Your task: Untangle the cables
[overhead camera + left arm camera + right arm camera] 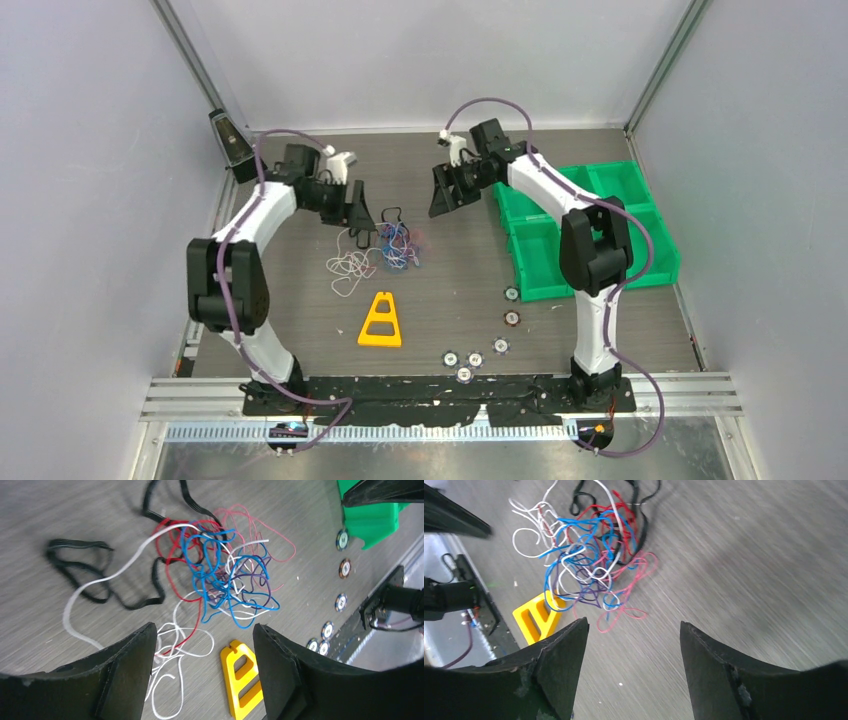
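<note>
— Where are the cables?
— Tangled on the bench, between both arms.
— The pincers?
— Left pincer and right pincer both stand apart, gripping nothing.

Left arm and right arm: white shells, black joint housings, a purple hose along each; left gripper and right gripper have broad matte-black fingers; black base plate at six o'clock

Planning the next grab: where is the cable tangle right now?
In the top view the cables lie on the table, left of centre, between the left gripper and right gripper, just beyond the yellow triangle.
</note>
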Robot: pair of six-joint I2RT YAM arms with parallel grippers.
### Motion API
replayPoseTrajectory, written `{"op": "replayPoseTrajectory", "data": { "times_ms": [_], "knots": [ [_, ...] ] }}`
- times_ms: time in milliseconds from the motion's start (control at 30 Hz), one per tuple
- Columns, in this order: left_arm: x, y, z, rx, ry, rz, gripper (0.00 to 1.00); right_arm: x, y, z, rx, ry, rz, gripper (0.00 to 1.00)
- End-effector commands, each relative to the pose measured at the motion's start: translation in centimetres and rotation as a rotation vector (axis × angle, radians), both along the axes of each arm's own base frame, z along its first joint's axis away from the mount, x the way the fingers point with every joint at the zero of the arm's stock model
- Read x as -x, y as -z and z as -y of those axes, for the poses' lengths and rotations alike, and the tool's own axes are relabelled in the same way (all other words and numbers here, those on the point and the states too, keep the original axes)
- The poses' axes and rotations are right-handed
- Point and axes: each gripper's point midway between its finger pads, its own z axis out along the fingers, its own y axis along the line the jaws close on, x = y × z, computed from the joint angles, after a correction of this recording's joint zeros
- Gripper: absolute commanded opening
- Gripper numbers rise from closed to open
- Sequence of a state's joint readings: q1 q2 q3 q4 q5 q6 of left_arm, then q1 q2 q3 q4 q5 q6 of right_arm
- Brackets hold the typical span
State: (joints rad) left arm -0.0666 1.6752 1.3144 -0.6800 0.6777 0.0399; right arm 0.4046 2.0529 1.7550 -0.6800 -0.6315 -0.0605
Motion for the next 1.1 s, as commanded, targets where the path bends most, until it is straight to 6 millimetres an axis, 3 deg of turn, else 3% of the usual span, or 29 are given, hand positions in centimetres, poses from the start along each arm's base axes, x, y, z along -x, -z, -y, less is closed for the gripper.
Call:
{"op": "replayPoseTrajectory", "data": {
  "times_ms": [0, 100, 233, 400, 467, 533, 567, 633, 733, 800, 933, 1067],
  "knots": [
    [0.3, 1.0, 4.4, 0.065, 0.091, -0.03, 0.71, 1.7, -0.1, -3.6, -0.151, -0.075, -0.069, 0.74],
    [0.2, 2.7, 6.0, 0.057, 0.092, -0.061, 0.71, 2.3, 1.2, -5.0, -0.176, -0.086, -0.092, 0.81],
    [-0.5, 5.7, 6.3, 0.039, 0.041, -0.143, 0.7, 3.3, 3.8, -7.0, -0.169, -0.103, -0.126, 0.88],
    [-0.9, 8.3, 5.8, -0.004, 0.003, -0.191, 0.53, 4.1, 6.9, -9.2, -0.13, -0.102, -0.134, 0.87],
    [-0.9, 8.9, 5.7, -0.007, 0.0, -0.201, 0.39, 3.8, 7.8, -9.3, -0.107, -0.085, -0.125, 0.77],
    [-0.7, 8.6, 6.0, 0.016, 0.015, -0.191, 0.19, 3.6, 8.3, -9.0, -0.076, -0.081, -0.103, 0.51],
    [-0.6, 8.1, 6.1, 0.025, 0.025, -0.182, 0.1, 3.3, 8.2, -8.6, -0.057, -0.074, -0.084, 0.27],
    [-0.1, 5.9, 5.7, 0.034, 0.044, -0.131, 0.0, 2.9, 7.3, -7.3, -0.029, -0.093, -0.038, 0.08],
    [1.3, 2.6, 3.3, -0.017, 0.076, 0.008, 0.0, 1.5, 4.3, -3.4, 0.01, -0.044, 0.017, 0.05],
    [1.7, 0.5, 0.4, -0.078, 0.046, 0.092, 0.0, 0.5, 2.2, -0.3, 0.027, 0.01, 0.052, 0.06],
    [0.9, -4.2, -7.8, -0.124, -0.143, 0.195, 0.0, -0.4, -0.9, 4.8, 0.083, 0.075, 0.111, 0.05],
    [0.7, -9.3, -14.5, -0.172, -0.27, 0.285, 0.0, -0.3, -1.8, 7.9, 0.123, 0.096, 0.126, 0.05]
  ]
}}
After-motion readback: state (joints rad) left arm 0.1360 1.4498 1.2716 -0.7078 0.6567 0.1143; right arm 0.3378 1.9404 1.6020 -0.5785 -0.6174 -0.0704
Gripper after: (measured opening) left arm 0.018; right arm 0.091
